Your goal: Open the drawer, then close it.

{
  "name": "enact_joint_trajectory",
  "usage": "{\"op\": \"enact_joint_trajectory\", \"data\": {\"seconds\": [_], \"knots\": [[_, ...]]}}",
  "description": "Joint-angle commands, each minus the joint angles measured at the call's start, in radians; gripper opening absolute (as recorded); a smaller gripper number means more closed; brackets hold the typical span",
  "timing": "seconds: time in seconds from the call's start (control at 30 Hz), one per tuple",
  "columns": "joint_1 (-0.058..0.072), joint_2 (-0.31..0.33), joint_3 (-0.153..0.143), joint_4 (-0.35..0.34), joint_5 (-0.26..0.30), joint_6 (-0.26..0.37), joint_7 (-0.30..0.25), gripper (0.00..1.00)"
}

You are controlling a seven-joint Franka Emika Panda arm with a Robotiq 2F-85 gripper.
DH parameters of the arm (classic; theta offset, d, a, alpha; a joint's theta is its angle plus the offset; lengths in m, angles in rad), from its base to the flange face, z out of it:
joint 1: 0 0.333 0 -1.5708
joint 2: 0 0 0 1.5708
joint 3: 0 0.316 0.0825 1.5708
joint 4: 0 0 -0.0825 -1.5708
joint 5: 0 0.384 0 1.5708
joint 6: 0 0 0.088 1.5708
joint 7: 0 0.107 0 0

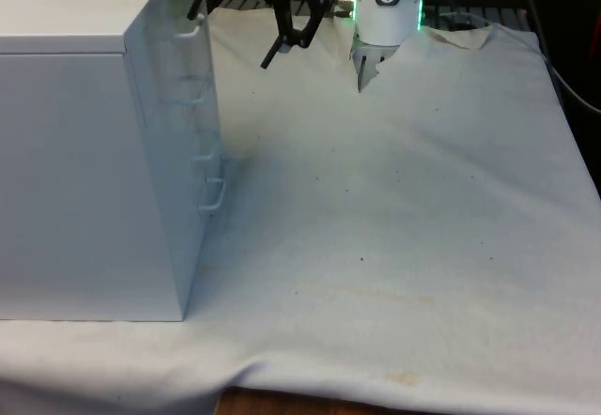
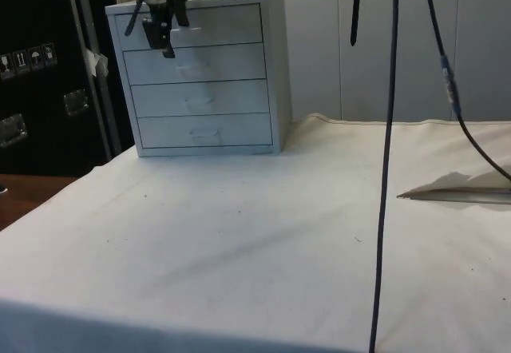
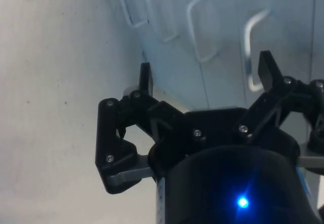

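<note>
- You have the chest of drawers (image 1: 94,171) on the front view's left side of the table, side-on to that camera; its four-drawer face (image 2: 196,77) looks straight at the side camera.
- All four drawers sit flush with the frame, each with a small pale handle. The top drawer (image 2: 215,24) is shut like the rest.
- Your gripper (image 2: 160,29) hangs in front of the top drawer, at the left part of its face in the side view.
- In the wrist view the fingers (image 3: 148,79) stand wide apart and hold nothing. The top drawer's handle (image 3: 251,51) lies between them, close to one fingertip; you cannot tell whether that tip touches it.
- The white cloth (image 1: 394,246) covers the table, wrinkled near the robot's base and marked with a few small dark specks.
- Two dark cables (image 2: 387,169) hang down through the right of the side view.
</note>
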Motion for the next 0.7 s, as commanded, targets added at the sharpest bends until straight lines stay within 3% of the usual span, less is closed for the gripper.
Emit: {"op": "enact_joint_trajectory", "data": {"seconds": [0.0, 0.03, 0.07, 0.27, 0.37, 0.4, 0.53, 0.6, 0.67], "knots": [[-0.011, 0.009, 0.005, -0.001, 0.010, 0.020, -0.001, 1.00], [-0.002, 0.006, 0.000, 0.000, 0.004, 0.005, 0.000, 1.00], [-0.012, 0.013, 0.005, -0.004, 0.014, 0.027, -0.001, 1.00], [-0.024, 0.028, 0.001, -0.017, 0.026, 0.064, -0.003, 0.99], [-0.022, 0.029, -0.003, -0.020, 0.022, 0.061, 0.000, 0.78], [-0.027, 0.029, 0.001, -0.022, 0.026, 0.073, -0.003, 0.78], [-0.029, 0.031, 0.000, -0.023, 0.027, 0.078, -0.002, 0.57], [-0.028, 0.033, -0.002, -0.024, 0.027, 0.081, -0.001, 0.40], [-0.025, 0.031, -0.014, -0.019, 0.017, 0.068, -0.001, 0.31]]}}
